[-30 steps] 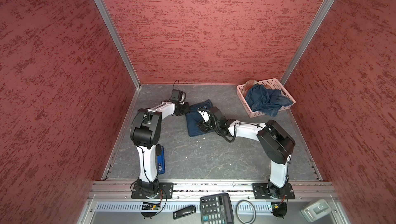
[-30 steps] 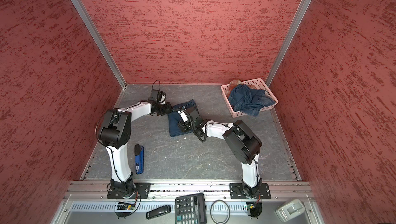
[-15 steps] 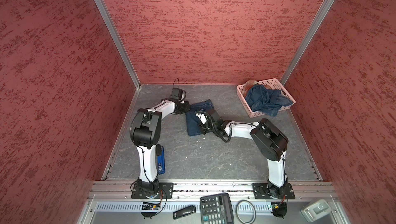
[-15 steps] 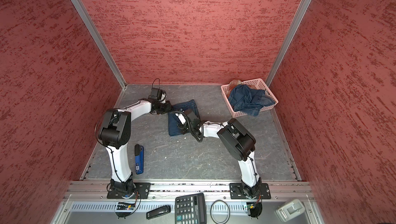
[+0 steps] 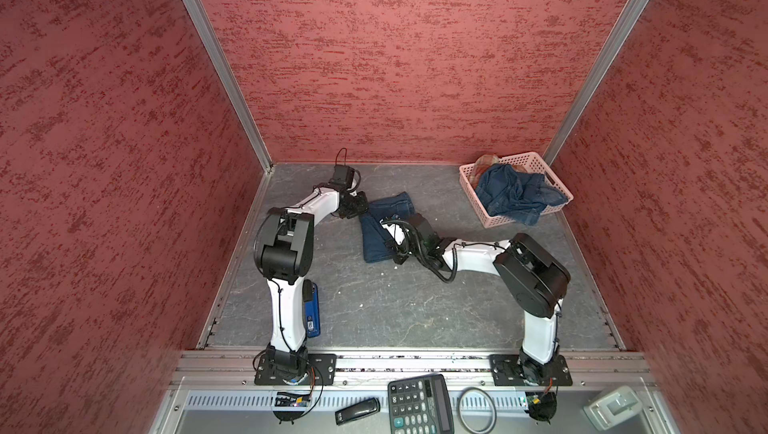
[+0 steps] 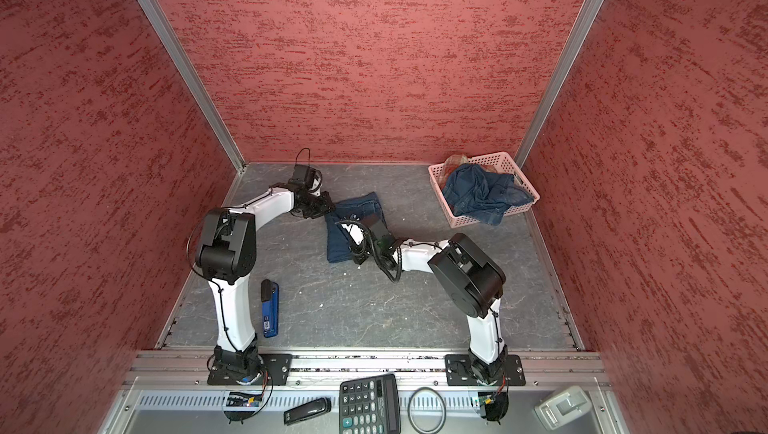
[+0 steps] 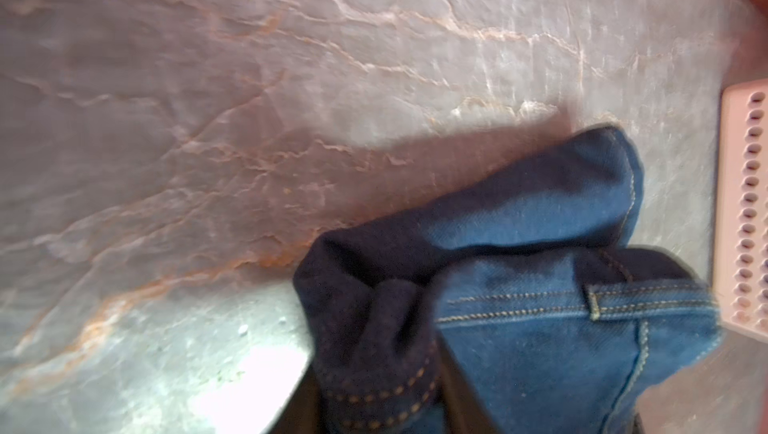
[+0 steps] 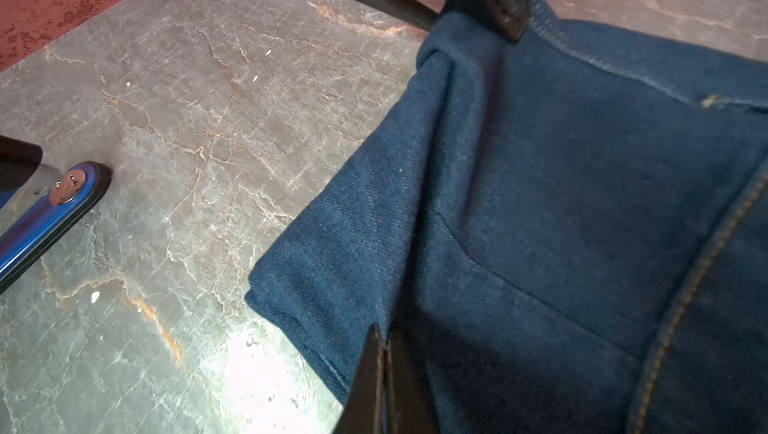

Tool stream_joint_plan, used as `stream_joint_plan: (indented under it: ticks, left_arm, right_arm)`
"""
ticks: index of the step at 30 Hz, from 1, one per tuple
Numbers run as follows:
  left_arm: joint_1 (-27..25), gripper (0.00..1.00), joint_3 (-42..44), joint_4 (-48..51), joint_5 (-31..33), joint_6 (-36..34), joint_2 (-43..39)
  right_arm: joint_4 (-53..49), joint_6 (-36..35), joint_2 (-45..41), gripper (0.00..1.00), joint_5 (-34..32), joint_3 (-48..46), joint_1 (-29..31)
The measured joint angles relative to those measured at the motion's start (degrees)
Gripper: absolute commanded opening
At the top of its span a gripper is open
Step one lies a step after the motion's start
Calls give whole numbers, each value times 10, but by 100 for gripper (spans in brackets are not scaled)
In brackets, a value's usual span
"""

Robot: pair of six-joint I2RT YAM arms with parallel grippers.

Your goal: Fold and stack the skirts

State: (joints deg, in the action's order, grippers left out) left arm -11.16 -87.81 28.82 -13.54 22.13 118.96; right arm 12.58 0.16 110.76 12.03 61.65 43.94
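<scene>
A dark blue denim skirt (image 5: 386, 211) (image 6: 357, 205) lies folded mid-table. My left gripper (image 5: 360, 207) (image 7: 378, 394) is at its far left corner, partly open around a bunched, stitched hem of this denim skirt (image 7: 540, 328). My right gripper (image 5: 395, 253) (image 8: 384, 340) sits at the near edge with its jaws pressed together. A crease of the denim skirt (image 8: 582, 203) runs into its tips. A second denim skirt (image 5: 511, 195) lies crumpled in the pink basket (image 5: 523, 158), hanging over its front wall. A plaid skirt (image 5: 486, 162) peeks out behind it.
A blue and black tool (image 5: 311, 307) (image 8: 50, 207) lies on the table beside the left arm's base. Red walls enclose the grey table on three sides. A calculator (image 5: 419, 407) and small items sit on the front ledge.
My right gripper has shut on the skirt's near edge and shifted slightly toward the front. The left gripper stays at the far left corner.
</scene>
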Motion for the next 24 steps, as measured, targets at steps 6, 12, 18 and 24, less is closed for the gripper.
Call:
stream_joint_plan:
  ticks: [6, 12, 18, 24]
  left_arm:
    - [16, 89, -15, -4, 17, -3, 0]
    - [21, 100, -15, -6, 25, -2, 0]
    - [21, 100, 22, -23, 27, -13, -26]
    - [13, 100, 119, -48, 26, -13, -104]
  right_arm:
    - [-9, -2, -4, 45, 12, -7, 0]
    - [-9, 39, -40, 66, 30, -7, -18]
    - [-9, 111, -78, 70, 17, -1, -53]
    - [-61, 186, -77, 69, -18, 6, -82]
